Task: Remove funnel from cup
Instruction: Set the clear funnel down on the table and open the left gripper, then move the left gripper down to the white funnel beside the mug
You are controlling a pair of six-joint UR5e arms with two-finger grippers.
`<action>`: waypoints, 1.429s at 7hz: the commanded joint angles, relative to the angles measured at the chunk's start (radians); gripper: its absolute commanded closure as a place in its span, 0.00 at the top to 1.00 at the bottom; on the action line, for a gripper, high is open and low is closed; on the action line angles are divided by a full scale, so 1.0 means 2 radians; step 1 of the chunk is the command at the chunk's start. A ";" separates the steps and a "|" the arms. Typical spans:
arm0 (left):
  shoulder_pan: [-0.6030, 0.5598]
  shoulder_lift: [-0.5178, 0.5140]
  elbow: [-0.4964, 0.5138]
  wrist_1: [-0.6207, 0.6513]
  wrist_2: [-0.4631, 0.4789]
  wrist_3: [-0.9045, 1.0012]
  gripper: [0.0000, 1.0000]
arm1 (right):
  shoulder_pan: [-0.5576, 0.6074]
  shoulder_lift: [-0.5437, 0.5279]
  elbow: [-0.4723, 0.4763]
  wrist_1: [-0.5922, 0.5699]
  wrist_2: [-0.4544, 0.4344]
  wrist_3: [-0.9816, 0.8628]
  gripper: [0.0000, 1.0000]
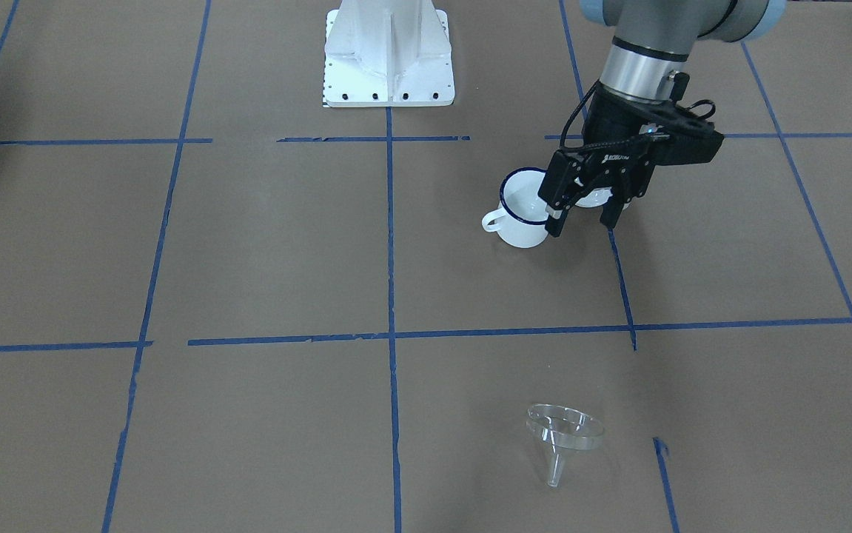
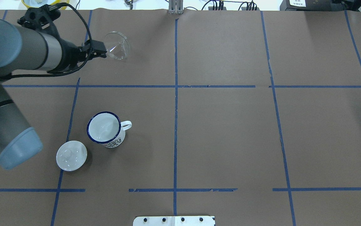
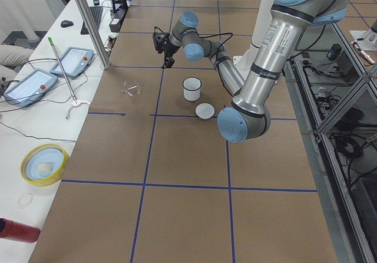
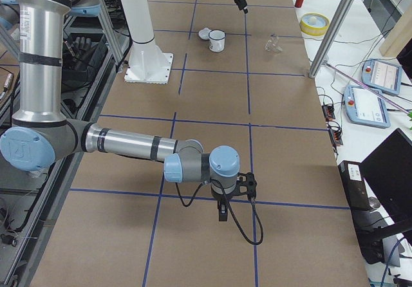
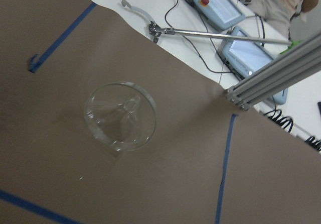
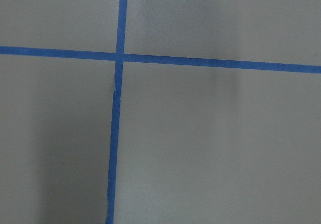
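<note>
The clear funnel (image 1: 562, 433) lies tilted on the brown table, its rim and spout on the paper, well away from the cup. It also shows in the overhead view (image 2: 116, 46) and fills the middle of the left wrist view (image 5: 120, 116). The white cup (image 1: 522, 207) with a blue rim stands upright and empty (image 2: 105, 129). My left gripper (image 1: 582, 220) is open and empty, raised above the table between cup and funnel and touching neither. My right gripper (image 4: 222, 213) hangs low over bare table far from both; it is open.
A white domed lid (image 2: 71, 155) with a knob lies beside the cup. The white robot base (image 1: 388, 59) stands at the table's edge. An aluminium post (image 3: 88, 21) and a side table with pendants and a yellow bowl (image 3: 44, 163) lie beyond the funnel.
</note>
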 commanded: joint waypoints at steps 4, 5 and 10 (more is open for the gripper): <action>0.119 0.229 -0.073 -0.067 -0.050 0.067 1.00 | 0.000 0.000 0.000 0.000 0.000 0.000 1.00; 0.138 0.230 -0.038 -0.104 -0.048 0.053 1.00 | 0.000 0.000 0.000 0.000 0.000 0.000 1.00; 0.155 0.186 0.020 -0.102 -0.023 0.051 0.89 | 0.000 0.000 0.000 0.000 0.000 0.000 1.00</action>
